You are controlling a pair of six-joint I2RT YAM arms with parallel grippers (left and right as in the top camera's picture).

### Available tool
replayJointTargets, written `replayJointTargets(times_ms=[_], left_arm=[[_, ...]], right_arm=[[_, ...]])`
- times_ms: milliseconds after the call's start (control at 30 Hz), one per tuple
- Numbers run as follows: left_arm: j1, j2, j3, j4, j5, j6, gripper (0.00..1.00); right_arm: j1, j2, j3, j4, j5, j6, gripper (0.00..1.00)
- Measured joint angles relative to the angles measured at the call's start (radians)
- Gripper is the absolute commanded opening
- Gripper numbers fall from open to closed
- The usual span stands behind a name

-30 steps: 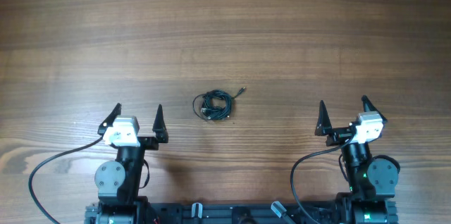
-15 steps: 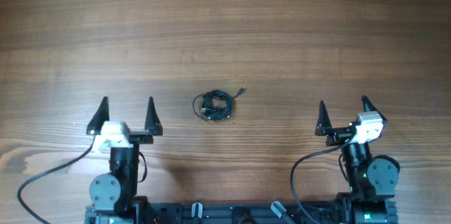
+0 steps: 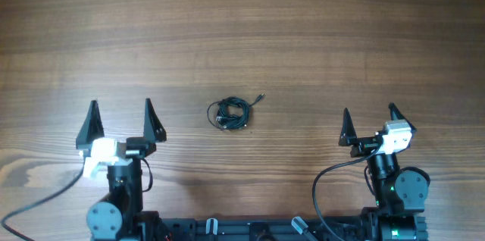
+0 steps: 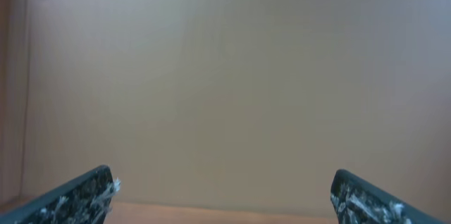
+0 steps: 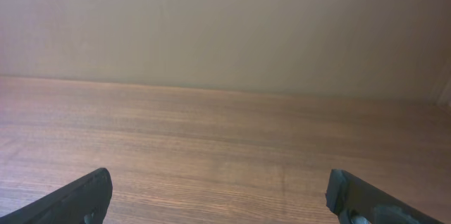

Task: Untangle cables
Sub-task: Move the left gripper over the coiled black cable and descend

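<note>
Cables point(image 3: 229, 113): a small bunch of thin black cords lying on the table point(image 3: 242, 29) near its middle, between the left gripper point(image 3: 121, 104) and the right gripper point(image 3: 369, 109), touched by neither
Long axis: the bunch is nearly round, a little wider across the table than deep, so no clear long axis
Loose end: one strand leaves the bunch at its right side and ends in a small plug point(image 3: 261, 97), pointing away from the robot and toward its right
Materials: cords dark and slightly glossy, wound in tight overlapping loops; table is brown wood with the grain running left to right
Left gripper: jaws spread wide and empty, its black tapered fingers point(image 3: 92, 120) aimed away from the base
Right gripper: spread wide and empty too, well apart from the bunch
Hard to make out: how many cords there are and how they cross, too small from overhead
Cut off: each wrist view shows only its finger ends at the lower corners; the left wrist view is mostly a plain beige wall point(image 4: 225, 76), and the bunch lies outside both wrist views
</note>
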Motion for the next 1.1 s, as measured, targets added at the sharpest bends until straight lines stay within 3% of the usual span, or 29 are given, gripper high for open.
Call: replayJointTargets(times_ms=[300,467,667,767,1100], left_arm=[[0.0,0.412,0.454,-0.358,0.119,-0.032,1.0],[-0.011,0.685,0.771,-0.76,0.185,-0.052,1.0],[-0.129,1.034,1.143,-1.217,0.211,-0.081,1.0],[-0.183,1.152,1.22,-1.315,0.214,-0.084,1.0],[-0.309,1.506,1.234,-1.326,0.218,-0.088,1.0]], right_arm=[[0.0,0.004,0.0,0.001,0.0,0.0,1.0],[0.0,0.004,0.0,0.001,0.0,0.0,1.0],[0.0,0.004,0.0,0.0,0.0,0.0,1.0],[0.0,0.004,0.0,0.0,0.0,0.0,1.0],[0.0,0.004,0.0,0.0,0.0,0.0,1.0]])
